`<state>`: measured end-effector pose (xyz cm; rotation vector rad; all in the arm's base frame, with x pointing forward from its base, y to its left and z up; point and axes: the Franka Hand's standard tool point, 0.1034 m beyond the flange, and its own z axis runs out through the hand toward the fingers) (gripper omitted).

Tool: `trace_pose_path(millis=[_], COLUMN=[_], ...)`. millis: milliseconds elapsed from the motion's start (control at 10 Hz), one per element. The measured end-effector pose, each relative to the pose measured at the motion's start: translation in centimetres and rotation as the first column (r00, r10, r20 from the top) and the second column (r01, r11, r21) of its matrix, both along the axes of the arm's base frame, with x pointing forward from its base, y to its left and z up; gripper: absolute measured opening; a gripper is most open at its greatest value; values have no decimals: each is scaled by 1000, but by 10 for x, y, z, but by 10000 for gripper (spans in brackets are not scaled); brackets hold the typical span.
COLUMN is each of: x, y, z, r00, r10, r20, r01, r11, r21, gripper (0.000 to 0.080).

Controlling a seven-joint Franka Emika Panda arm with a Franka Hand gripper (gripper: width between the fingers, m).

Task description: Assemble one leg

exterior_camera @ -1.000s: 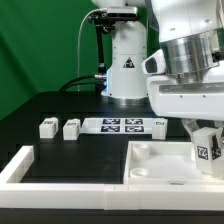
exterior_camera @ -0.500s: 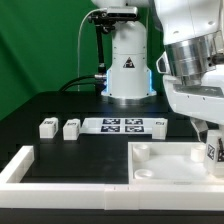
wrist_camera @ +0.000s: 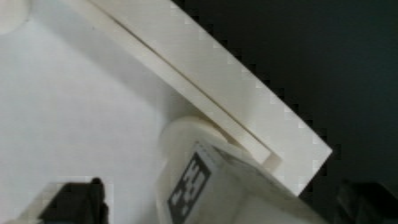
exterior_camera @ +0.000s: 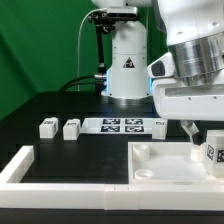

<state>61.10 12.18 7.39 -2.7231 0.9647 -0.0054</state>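
Observation:
My gripper (exterior_camera: 207,142) is open and has let go of a leg (exterior_camera: 211,153), a stubby white block with a black-and-white tag. It stands upright on the near right corner of the large white panel (exterior_camera: 160,165). In the wrist view the leg (wrist_camera: 210,178) sits between my dark fingers (wrist_camera: 75,200), close to the panel's raised edge (wrist_camera: 214,85). Two more legs (exterior_camera: 47,127) (exterior_camera: 71,128) stand on the black table at the exterior view's left. A third (exterior_camera: 160,122) lies just right of the marker board.
The marker board (exterior_camera: 122,125) lies on the table behind the panel. A white L-shaped frame (exterior_camera: 22,163) runs along the front left. The robot's base (exterior_camera: 128,60) stands at the back centre.
My gripper, now open, has shifted slightly toward the exterior view's right over the panel's corner. The other legs have not moved.

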Motion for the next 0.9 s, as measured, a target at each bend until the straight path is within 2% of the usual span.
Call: trace_pose_path(millis=[300,400,700,800,900], x=[8,11,13,13,13], y=[4,3,-7,-6,-6], z=[0,-1,-2,-2,-2], r00=[914,841,637,660,658], r10=[404,537,764,745,747], r20=[47,67,99,99,99], r01=[-400,-528,-745,-727,-729], r11=[913,842,644,666,664], r21=[-81,-112,-172,-166,-166], gripper=[649,649,649,649,551])
